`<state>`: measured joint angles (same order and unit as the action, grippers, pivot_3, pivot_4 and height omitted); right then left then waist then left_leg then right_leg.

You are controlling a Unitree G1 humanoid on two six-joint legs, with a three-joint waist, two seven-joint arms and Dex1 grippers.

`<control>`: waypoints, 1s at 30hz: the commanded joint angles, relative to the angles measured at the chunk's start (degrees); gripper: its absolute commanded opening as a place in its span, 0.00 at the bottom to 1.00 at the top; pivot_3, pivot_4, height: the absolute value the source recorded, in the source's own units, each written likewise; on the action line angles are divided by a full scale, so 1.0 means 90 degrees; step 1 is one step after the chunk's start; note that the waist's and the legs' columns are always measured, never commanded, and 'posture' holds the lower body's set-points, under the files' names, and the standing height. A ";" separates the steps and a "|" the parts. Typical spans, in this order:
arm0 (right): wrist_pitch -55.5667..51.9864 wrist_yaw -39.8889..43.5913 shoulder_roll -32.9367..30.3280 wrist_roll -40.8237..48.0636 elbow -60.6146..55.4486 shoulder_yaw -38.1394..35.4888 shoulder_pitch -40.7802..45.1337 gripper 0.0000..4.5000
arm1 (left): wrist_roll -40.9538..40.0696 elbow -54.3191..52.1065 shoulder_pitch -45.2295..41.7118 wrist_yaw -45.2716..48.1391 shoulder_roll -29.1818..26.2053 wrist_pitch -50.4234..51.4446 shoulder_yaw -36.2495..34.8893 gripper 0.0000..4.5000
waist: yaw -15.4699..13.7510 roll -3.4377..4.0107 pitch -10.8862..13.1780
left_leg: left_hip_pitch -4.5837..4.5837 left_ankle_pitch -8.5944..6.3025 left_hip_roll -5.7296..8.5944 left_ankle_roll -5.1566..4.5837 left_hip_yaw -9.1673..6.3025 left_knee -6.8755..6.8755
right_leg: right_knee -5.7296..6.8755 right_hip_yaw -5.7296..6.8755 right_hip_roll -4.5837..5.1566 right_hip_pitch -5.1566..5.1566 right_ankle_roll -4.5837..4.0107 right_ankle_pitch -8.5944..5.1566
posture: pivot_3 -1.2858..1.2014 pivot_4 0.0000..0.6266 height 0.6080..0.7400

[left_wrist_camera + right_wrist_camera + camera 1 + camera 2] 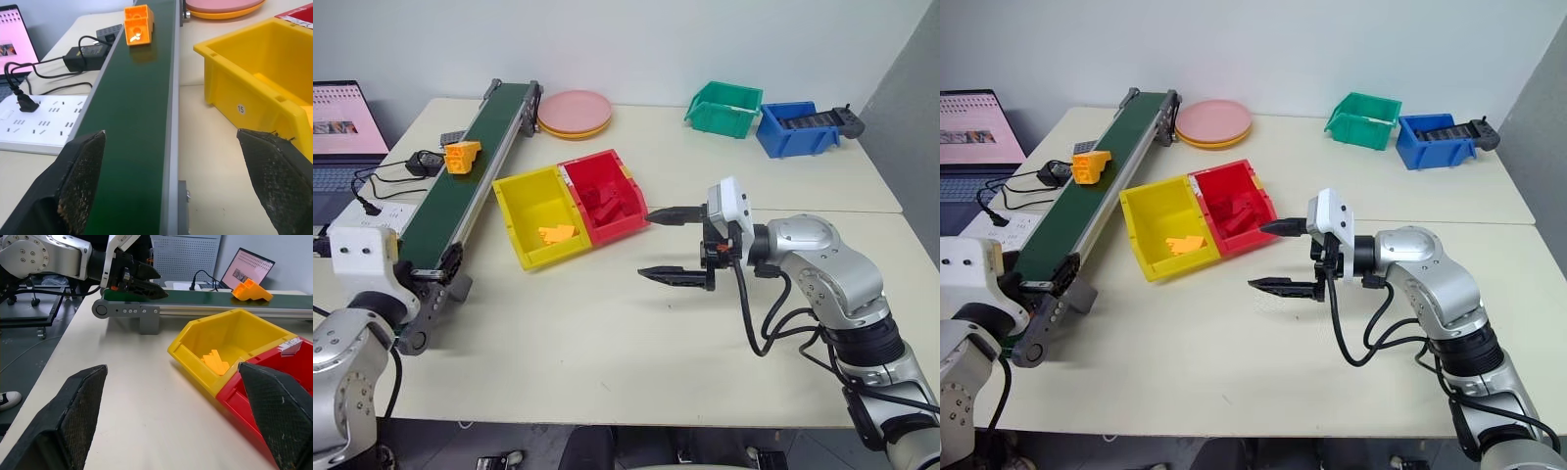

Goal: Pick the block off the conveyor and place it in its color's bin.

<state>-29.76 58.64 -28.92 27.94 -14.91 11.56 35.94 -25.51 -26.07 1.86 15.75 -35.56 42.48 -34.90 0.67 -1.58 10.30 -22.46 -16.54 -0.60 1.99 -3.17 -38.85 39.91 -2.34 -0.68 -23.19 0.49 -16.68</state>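
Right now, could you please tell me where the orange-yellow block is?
The block sits on the green conveyor on the robot's left side of the table, toward the belt's far half, beyond the yellow bin and near the black power adapter.

On the desk: 1 conveyor carrying 1 orange-yellow block. 4 bins: 1 yellow bin, 1 red bin, 1 green bin, 1 blue bin. A couple of orange pieces lie in the yellow one. 1 stack of plates sits near the far edge. 1 laptop and 1 power strip sit at the left edge.
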 commanded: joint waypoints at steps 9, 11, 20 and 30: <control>-0.0035 0.0007 -0.0048 0.0030 -0.0320 -0.0019 0.0025 1.00 | -0.0007 0.0009 0.0054 -0.0001 -0.0082 0.0018 -0.0273 1.00 | 0.0000 0.0000 0.0000 | 0.0000 0.0000 0.0000 0.0000 -0.0001 0.0000 | 0.0000 0.0001 0.0000 0.0000 0.0000 0.0000 | 0.52 0.24 1.00; -0.0044 0.0016 -0.0053 0.0027 -0.0324 -0.0013 0.0034 1.00 | -0.0039 0.0054 0.0076 -0.0002 -0.0068 0.0047 -0.0345 1.00 | 0.0001 0.0000 0.0000 | 0.0000 0.0000 -0.0001 0.0000 -0.0001 0.0000 | 0.0000 0.0001 0.0000 0.0000 0.0000 0.0000 | 0.52 0.24 1.00; -0.0079 0.0036 -0.0073 0.0038 -0.0365 -0.0006 0.0034 1.00 | -0.0190 0.0476 0.0067 0.0123 -0.0240 0.0166 -0.0738 1.00 | 0.0011 0.0000 0.0000 | 0.0000 0.0000 -0.0001 0.0000 -0.0001 0.0001 | 0.0000 0.0001 0.0000 -0.0001 0.0000 0.0000 | 0.52 0.24 1.00; -0.0134 0.0065 -0.0109 0.0081 -0.0439 -0.0004 0.0063 1.00 | -0.0264 0.0953 0.0058 0.0302 -0.0482 0.0433 -0.0784 1.00 | 0.0042 0.0000 0.0000 | 0.0000 0.0000 -0.0001 0.0000 -0.0001 0.0002 | -0.0001 0.0001 0.0001 -0.0002 0.0000 0.0000 | 0.52 0.24 1.00</control>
<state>-30.77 58.81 -29.35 27.93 -16.40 12.41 35.94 -28.07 -17.22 2.60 18.83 -38.71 46.22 -40.09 1.04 -1.58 10.31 -22.46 -16.54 -0.61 1.99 -3.18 -38.84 39.90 -2.32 -0.67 -23.20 0.49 -16.68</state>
